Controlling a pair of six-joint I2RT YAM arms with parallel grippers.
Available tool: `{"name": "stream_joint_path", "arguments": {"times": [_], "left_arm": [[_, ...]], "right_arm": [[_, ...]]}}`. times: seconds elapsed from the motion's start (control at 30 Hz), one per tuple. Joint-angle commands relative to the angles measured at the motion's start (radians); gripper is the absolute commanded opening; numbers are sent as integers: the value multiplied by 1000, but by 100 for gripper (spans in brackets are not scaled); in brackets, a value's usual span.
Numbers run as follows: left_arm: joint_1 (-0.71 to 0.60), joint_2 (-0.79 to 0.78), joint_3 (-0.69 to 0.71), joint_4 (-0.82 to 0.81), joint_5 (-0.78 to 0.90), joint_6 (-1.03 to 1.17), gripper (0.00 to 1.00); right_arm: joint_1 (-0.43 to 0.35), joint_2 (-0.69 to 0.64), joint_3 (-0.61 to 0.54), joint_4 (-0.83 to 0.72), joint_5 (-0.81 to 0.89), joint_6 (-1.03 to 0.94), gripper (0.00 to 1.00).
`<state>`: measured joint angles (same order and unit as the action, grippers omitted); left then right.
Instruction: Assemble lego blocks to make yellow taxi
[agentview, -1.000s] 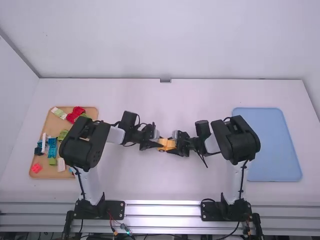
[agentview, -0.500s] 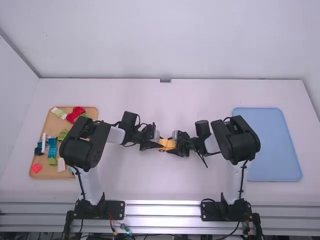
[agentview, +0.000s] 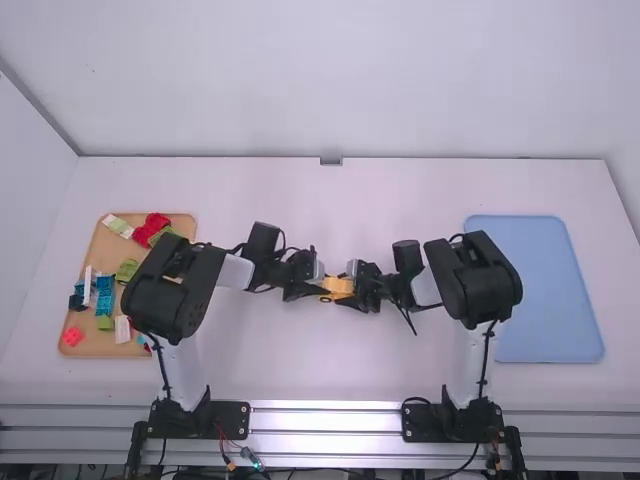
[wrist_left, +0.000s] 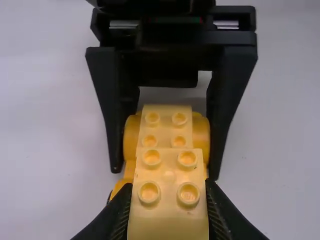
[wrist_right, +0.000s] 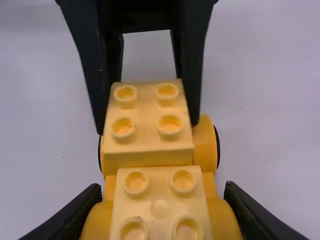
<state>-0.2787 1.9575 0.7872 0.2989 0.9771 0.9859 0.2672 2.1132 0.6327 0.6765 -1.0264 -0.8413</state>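
The yellow taxi assembly (wrist_left: 171, 170) is located near the middle of the white table (agentview: 300, 365), between the two grippers. The jaws of the left gripper (agentview: 323, 291) are closed on a pale yellow studded block (wrist_right: 152, 117). The jaws of the right gripper (agentview: 350, 292) are closed on the wheeled base (wrist_right: 220, 225) at the opposite end, beside a second pale yellow studded block (wrist_right: 160, 200).

The left arm (agentview: 165, 290) covers part of the tan tray (agentview: 100, 252). The tray contains a red block (agentview: 149, 229), a green-and-white block (agentview: 117, 226), blue blocks (agentview: 104, 292), green blocks (agentview: 126, 270), a white block (agentview: 122, 330) and a pinkish-red block (agentview: 72, 336). A dark piece (agentview: 76, 301) at the tray's left side is possibly also a block. The right arm (agentview: 472, 280) overlaps the left side of the blue tray (agentview: 550, 290).
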Motion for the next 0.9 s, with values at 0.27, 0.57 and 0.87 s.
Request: {"name": "stream_joint_path", "arguments": {"times": [0.27,0.57,0.87], "left_arm": [[-24,6,5,-12,-43,-25,2],[-33,6,4,-33,-24,-25,15],[-33,6,4,-29,22,-25,51]], "right_arm": [[8,11,2,-7,2,3,42],[8,11,2,-8,3,3,43],[8,11,2,-8,2,3,43]]}}
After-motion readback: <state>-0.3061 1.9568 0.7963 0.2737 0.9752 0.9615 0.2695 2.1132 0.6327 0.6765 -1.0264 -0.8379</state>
